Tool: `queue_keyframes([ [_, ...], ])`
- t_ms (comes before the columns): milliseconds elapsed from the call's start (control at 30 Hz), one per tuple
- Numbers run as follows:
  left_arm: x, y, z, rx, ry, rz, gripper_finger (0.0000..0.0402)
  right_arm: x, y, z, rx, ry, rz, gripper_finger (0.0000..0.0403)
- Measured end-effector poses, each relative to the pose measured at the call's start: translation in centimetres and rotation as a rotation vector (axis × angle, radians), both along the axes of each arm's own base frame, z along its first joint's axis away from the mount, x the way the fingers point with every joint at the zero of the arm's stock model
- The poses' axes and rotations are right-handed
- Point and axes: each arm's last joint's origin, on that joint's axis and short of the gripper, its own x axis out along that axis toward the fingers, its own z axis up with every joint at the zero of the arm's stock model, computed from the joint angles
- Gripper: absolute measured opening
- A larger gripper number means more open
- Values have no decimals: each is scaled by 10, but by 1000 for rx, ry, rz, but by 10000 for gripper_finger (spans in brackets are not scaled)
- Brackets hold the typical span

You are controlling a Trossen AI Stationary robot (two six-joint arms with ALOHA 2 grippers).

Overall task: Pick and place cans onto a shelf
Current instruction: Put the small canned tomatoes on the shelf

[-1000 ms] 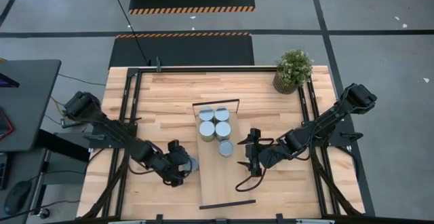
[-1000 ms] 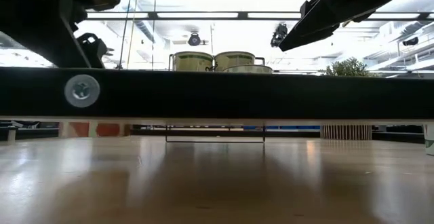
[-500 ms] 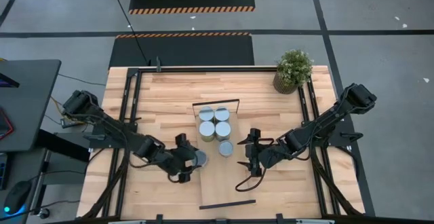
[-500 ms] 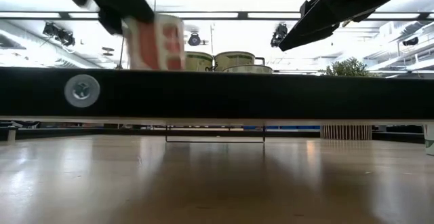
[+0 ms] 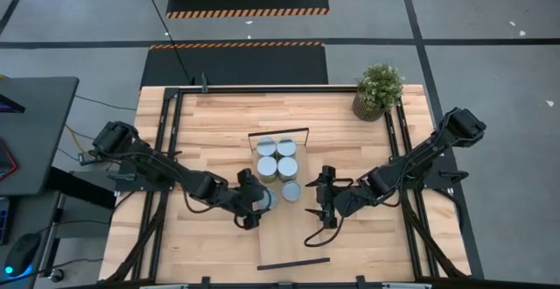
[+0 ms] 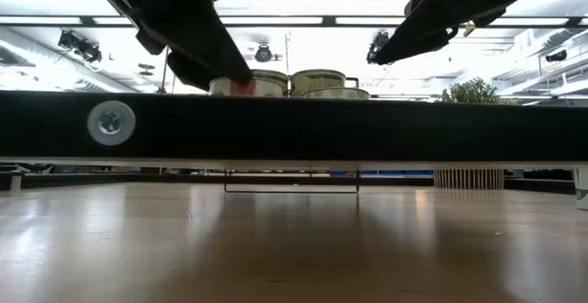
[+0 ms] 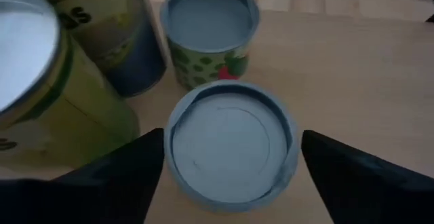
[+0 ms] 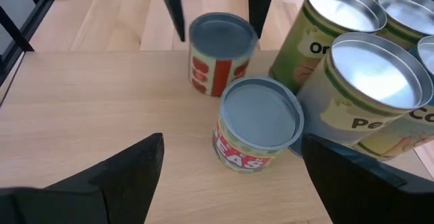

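At the shelf's near-left edge, the left claw stands spread around a can, gripping nothing. Pull back crooked and a finger tips it into its neighbour. The right claw waits wide open and empty.

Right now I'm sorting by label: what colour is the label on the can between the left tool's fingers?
White with red blocks on the can, clearest in the right wrist view.

Partial label letters: "EAS" on a red-banded can, "Pe" on a green can.
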Motion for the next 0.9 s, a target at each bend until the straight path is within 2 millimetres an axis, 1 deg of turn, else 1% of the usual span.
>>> queue_keyframes([
  [133,0,0,0,-1,0,-8,384,0,0,0,-2,3,2,356],
  [200,0,0,1,4,1,-11,392,0,0,-1,-4,6,6,356],
  [300,-1,-3,9,45,-10,-5,393,0,0,-1,-10,8,10,356],
  [400,-1,-12,17,134,-49,-34,388,0,0,-1,-12,12,10,356],
  [567,-5,-30,25,288,-96,-152,387,0,0,-1,-12,12,11,356],
  [633,-10,-35,22,385,-66,-184,386,0,0,-1,-11,12,12,356],
  [733,-13,-42,15,515,-47,-175,386,0,0,-1,-11,12,12,356],
  [833,-13,-48,6,641,-28,-173,386,0,0,-1,-10,12,12,356],
  [900,-11,-51,-1,693,-4,-207,386,0,0,-1,-10,12,12,356],
])
